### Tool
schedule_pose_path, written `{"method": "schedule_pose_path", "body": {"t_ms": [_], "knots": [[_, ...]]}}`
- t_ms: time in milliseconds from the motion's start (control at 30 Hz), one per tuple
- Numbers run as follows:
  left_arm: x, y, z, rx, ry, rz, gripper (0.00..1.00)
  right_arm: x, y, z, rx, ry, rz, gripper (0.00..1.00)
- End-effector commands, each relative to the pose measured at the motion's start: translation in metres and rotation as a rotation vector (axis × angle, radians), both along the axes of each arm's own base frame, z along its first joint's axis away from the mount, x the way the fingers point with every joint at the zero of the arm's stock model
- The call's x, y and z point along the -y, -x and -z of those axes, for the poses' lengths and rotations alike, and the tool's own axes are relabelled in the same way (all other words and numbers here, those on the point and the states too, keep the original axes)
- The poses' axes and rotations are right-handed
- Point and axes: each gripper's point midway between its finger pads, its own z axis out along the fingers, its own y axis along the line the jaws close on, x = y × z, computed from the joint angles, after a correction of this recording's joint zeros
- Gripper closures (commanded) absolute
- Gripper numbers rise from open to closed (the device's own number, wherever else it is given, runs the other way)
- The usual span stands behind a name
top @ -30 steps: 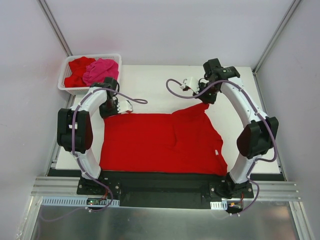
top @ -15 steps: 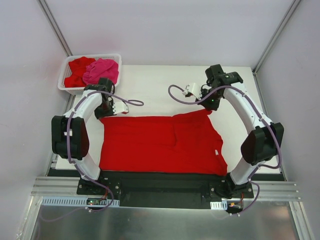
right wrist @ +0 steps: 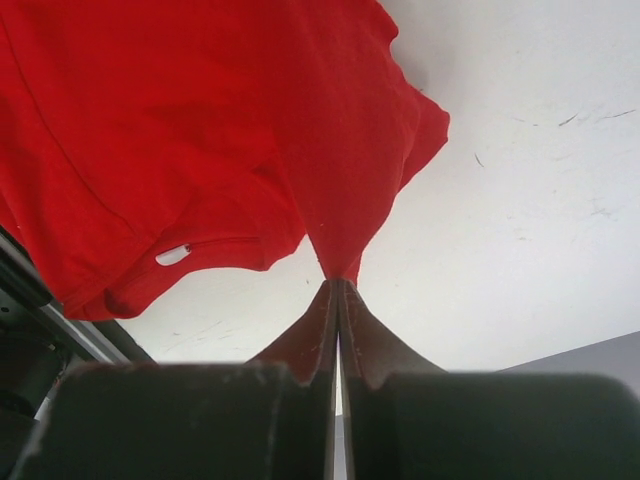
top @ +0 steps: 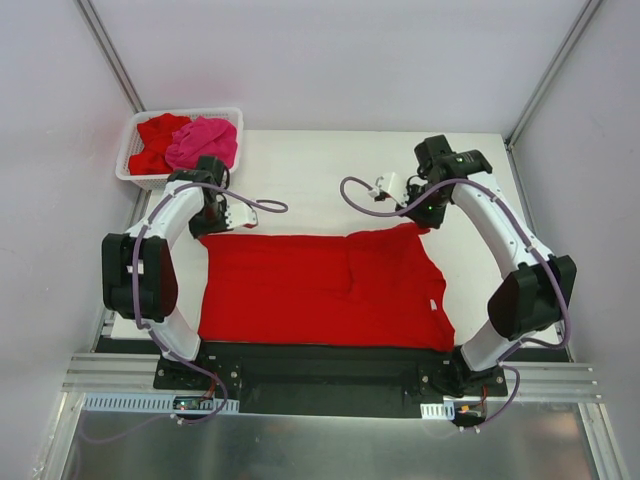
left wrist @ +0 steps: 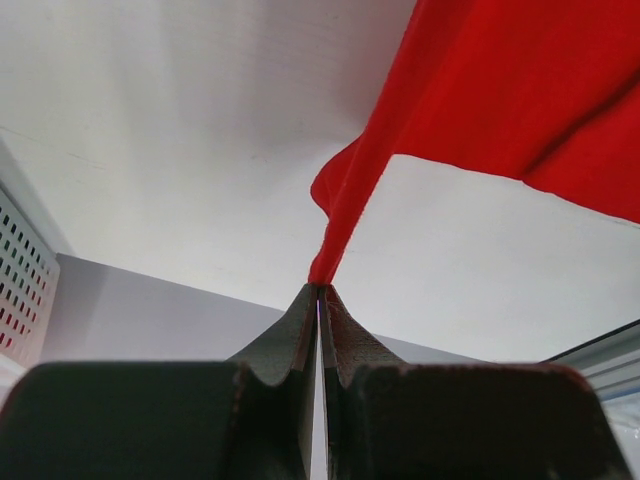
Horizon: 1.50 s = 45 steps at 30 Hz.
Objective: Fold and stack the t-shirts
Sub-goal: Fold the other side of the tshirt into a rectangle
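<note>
Though its white tag (right wrist: pixel 172 255) is unreadable, left claw (left wrist: pixel 319 290) and right claw (right wrist: pixel 337 285) pinch the red t-shirt (top: pixel 300 285).

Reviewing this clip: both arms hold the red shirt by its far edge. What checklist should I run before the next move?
1. The left fingers shut on the red shirt at its far edge: ok.
2. The right fingers shut on that edge: ok.
3. Shirt lying flat: not ok, its right part is creased.
4. Near hem on the table: ok.
5. Basket apart from the left arm: cannot tell.
</note>
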Motion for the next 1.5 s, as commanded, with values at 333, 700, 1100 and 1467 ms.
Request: {"method": "schedule_pose_path", "body": {"t_ms": [333,700,1100,1467], "knots": [[0.007,0.042,-0.016,-0.011,0.025,0.027,1.0,0.008,0.04,-0.008,-0.036,0.034,0.026,0.99],[0.012,0.052,-0.012,-0.036,0.031,0.021,1.0,0.009,0.068,0.002,-0.101,0.062,0.019,0.99],[0.009,0.058,-0.01,-0.042,0.015,0.021,1.0,0.019,0.098,0.013,-0.162,0.095,0.016,0.99],[0.006,0.062,-0.009,-0.048,0.005,0.018,1.0,0.024,0.123,0.019,-0.216,0.117,0.021,0.99]]}}
